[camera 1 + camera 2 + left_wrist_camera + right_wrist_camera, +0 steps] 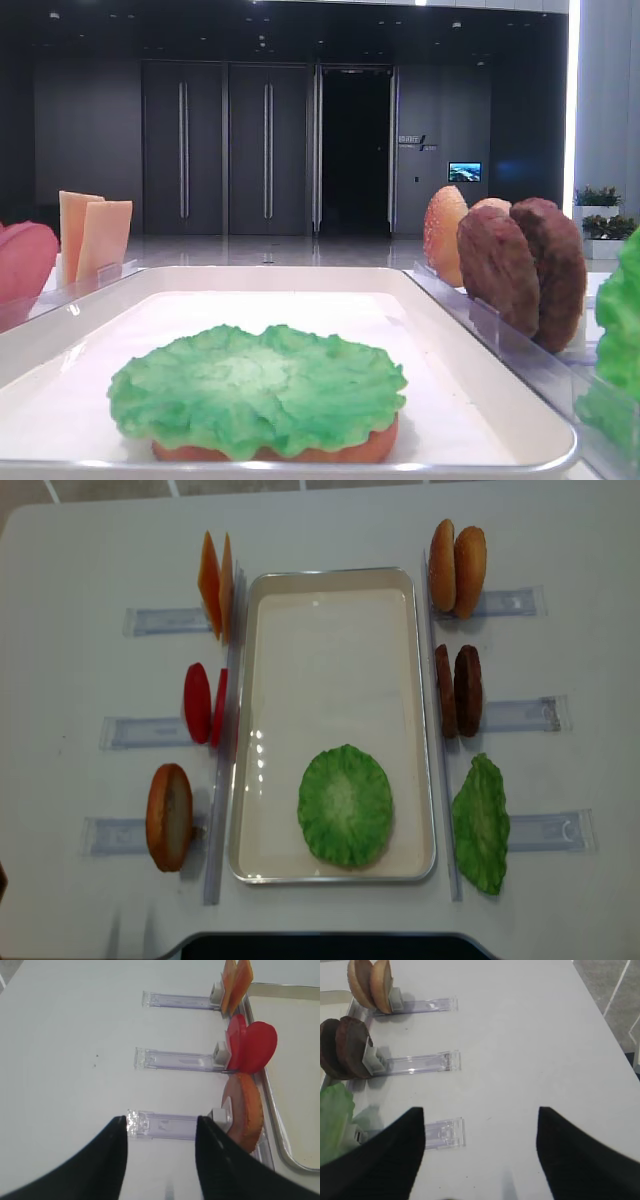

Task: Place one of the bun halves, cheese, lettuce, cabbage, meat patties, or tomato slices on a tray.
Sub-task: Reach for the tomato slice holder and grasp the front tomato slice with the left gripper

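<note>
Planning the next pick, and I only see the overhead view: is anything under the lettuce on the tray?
Observer: Yes, the low front view shows an orange-tan bun half under the lettuce on the tray.
Operator: Is the left tool holding anything?
Observer: No, the left tool is open and empty.
Operator: And the right?
Observer: The right tool is open and empty too.

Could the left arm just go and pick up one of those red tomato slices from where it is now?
Probably yes. The left gripper is open, holding nothing, and the tomato slices stand upright in their rack ahead with a bun half and its rack partly between.
</note>
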